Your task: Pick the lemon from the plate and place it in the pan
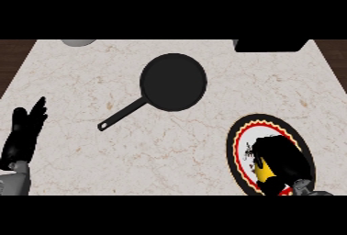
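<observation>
My right hand [279, 158] fingers curled round lemon [265, 172], over plate [238, 137]. Left hand [21, 133] at left edge, fingers straight, resting. Pan [173, 81] holds nothing, well apart on surface [81, 82].

A pale marbled bench [102, 151] fills nearly the whole view, cream stone threaded with thin brown veins. Its far edge narrows toward the top. Dark brown wood floor [13, 59] shows past the left and right corners. At the far edge sit a grey rounded object [79, 42], cut off, and a black box-like block [270, 45]. Light falls evenly, with no strong shadows
</observation>
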Tool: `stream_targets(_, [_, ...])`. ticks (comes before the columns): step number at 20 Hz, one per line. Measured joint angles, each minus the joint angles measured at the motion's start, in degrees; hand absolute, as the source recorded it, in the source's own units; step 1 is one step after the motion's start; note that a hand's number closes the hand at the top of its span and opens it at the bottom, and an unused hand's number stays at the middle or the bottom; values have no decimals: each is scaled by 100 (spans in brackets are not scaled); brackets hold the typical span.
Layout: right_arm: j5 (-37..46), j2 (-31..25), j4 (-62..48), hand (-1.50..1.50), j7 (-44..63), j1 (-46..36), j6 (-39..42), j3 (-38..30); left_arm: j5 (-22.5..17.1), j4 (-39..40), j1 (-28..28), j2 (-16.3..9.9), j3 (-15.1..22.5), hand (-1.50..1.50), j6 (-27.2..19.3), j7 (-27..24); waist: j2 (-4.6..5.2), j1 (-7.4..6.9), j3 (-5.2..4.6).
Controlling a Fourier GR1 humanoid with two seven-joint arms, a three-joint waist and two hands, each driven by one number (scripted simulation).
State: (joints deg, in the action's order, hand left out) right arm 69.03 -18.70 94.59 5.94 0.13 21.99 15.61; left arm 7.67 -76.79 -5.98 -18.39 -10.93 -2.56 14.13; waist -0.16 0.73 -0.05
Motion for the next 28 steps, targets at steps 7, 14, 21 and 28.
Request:
stream_targets(7, [226,1385,643,150,2314,580,-591,-447,-35,44,33,-21,-70,0,11,-16,-25,87,-12])
stream_targets(14, [1185,1770,1651,150,3020,464,-1885,369,-26,77,20,-14,-41,0,76,-82,-15,-9,0])
stream_targets(21, [1229,1851,1533,150,3856,-683,-2003,838,-19,68,-42,-27,-71,0,162,-79,10,-88,3])
stream_targets(28, [360,1866,-178,150,4317,-2350,-2968,418,102,15,-102,131,51,0,82,-24,35,-165,6])
